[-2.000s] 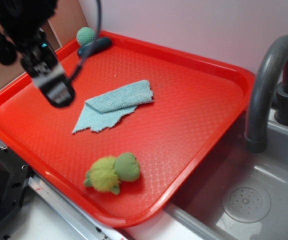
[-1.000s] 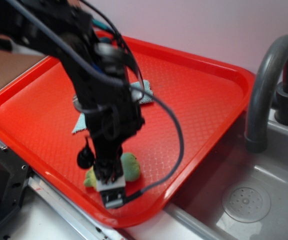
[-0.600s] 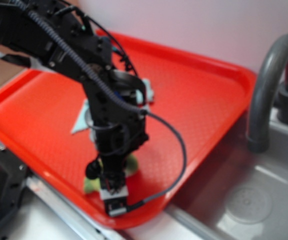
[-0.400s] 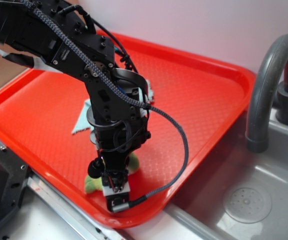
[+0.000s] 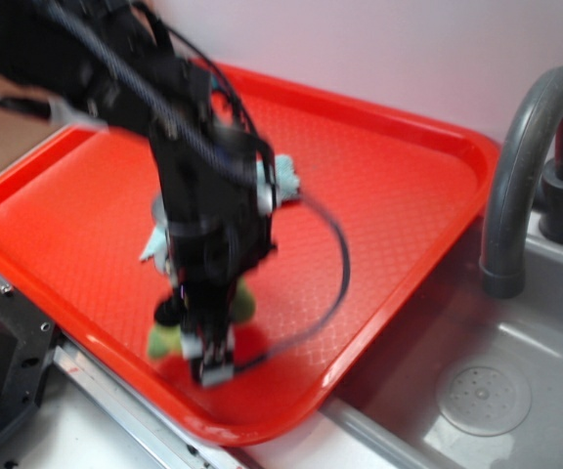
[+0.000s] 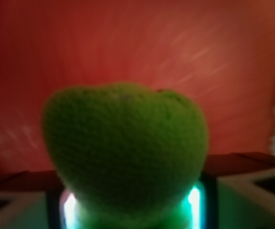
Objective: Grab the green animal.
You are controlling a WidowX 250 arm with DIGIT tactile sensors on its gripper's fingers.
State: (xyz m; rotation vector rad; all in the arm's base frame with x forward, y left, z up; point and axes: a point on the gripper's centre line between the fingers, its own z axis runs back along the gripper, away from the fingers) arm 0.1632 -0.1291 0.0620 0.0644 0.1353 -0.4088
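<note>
Though blurred, fingers (image 5: 211,363) apparently clamped on green animal (image 6: 128,157), above red tray (image 5: 399,195).

Tray (image 5: 409,195): red, diamond-textured. Green animal (image 6: 125,152): yellow-green. Arm (image 5: 208,210): black. Cloth (image 5: 286,181): light blue-green. Faucet (image 5: 521,176): grey.

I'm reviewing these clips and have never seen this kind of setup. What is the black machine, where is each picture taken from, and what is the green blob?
The black machine is a robot arm; its gripper points down over a red tray beside a sink with a grey faucet. One picture is from a camera standing outside; the other sits on the arm's wrist, looking past its fingers. The green blob filling the wrist view is the green animal, a plush toy, sitting between the fingers. The outside view is blurred, so the arm is probably moving. A light blue cloth peeks out behind the arm.
</note>
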